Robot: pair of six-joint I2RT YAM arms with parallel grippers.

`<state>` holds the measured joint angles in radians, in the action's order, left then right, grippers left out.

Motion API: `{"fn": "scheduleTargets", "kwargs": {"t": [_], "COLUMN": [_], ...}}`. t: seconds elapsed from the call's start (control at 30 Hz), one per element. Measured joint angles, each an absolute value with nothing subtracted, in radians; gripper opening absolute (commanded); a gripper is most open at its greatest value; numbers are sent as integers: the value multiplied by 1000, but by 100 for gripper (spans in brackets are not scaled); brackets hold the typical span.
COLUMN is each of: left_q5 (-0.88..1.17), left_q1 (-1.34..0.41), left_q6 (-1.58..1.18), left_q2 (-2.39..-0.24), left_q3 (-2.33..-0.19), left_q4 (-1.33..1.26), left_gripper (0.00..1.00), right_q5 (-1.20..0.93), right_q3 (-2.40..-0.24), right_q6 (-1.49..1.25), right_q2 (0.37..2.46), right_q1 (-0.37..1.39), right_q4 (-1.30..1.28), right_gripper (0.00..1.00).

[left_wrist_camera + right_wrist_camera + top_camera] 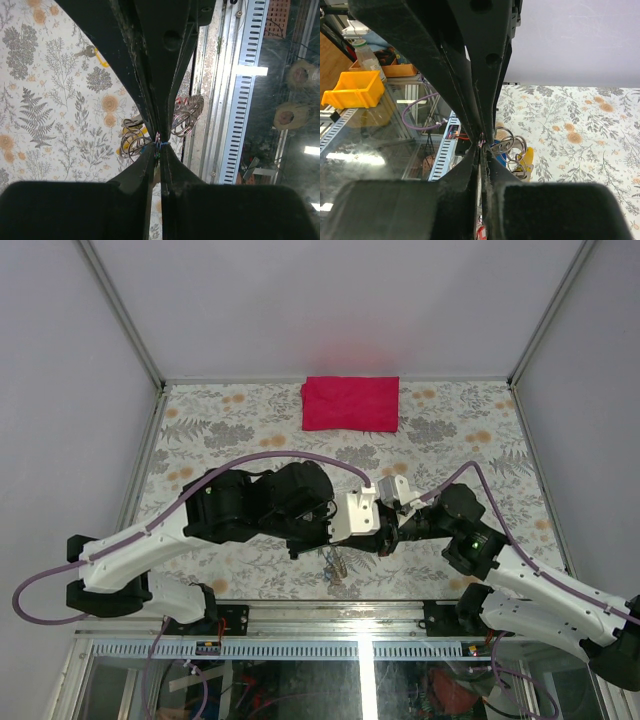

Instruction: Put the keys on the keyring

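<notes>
Left gripper (159, 145) is nearly shut and right gripper (481, 142) pinched shut beside the keyring (187, 116), on what we cannot tell; a slip could drop the keys (526, 159).

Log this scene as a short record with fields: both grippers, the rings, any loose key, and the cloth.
left gripper: nearly shut, tips at the wire rings; what is pinched is not clear
right gripper: shut, tips at the same rings
keyring cluster: several silvery wire loops with yellow and blue tags, at both grippers' tips
loose key: yellow head, flat on the floral table, apart from the cluster
red cloth: far edge of the table
</notes>
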<state>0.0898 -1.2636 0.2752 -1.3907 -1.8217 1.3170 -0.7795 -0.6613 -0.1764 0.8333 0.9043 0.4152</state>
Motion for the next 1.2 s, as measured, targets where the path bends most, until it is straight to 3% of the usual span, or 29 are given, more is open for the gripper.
{"fn": "scheduleTargets", "kwargs": {"t": [0.1,0.43,0.77,1.2], "left_q5": [93,134,184,262], "left_q1": [-1264,-1264,-1268,-1268], "left_q6": [274,248,191,159], "left_q2": [-1361,-1133,-966,-952], "left_q3": [-1790,-1604,-1369,-1320], "left_q4": [1279,1053,739,601], "left_gripper": [18,22,22,20], "right_q5": [-777,-783,-804,-804], "right_q3": [-674,-727,-771,-784], "right_q6": [-173,-169,-169,-170], "right_q2": [828,774,743,735], "right_q1": [904,904,904,904], "right_q4": [390,310,278,274], "right_gripper": [0,0,0,0]}}
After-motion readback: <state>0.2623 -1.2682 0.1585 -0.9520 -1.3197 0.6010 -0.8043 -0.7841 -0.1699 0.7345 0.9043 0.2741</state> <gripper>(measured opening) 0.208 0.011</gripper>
